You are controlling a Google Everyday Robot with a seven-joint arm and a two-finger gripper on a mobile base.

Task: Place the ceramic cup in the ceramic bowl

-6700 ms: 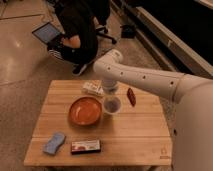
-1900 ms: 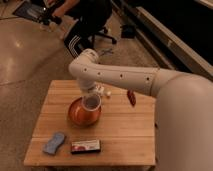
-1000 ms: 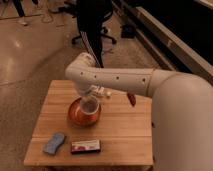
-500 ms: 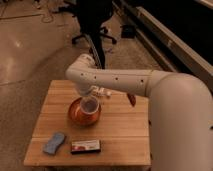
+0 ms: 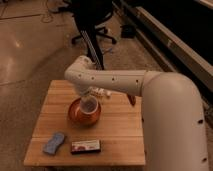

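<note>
Cup: we see the cup [image 5: 89,105] over the bowl [image 5: 75,114], near the table's middle, tilted with its mouth toward the front edge; whether it rests on the bowl floor we cannot tell.
Gripper: the gripper [image 5: 86,95] sits at the cup's far side; we cannot tell how it stands on the cup.
Handling: we judge the cup rigid, light, glazed and slippery, and brittle against the bowl, so a gentle set-down suits it; the rim wall looks the natural place to take hold.
Bowl: wide, shallow, glossy orange-red, darker rim; hard ceramic.
Table: pale wood table [image 5: 120,127], smooth planks.
Front-left corner: a soft-looking blue sponge [image 5: 54,142].
Front edge: a flat box [image 5: 85,146] just right of the sponge.
</note>
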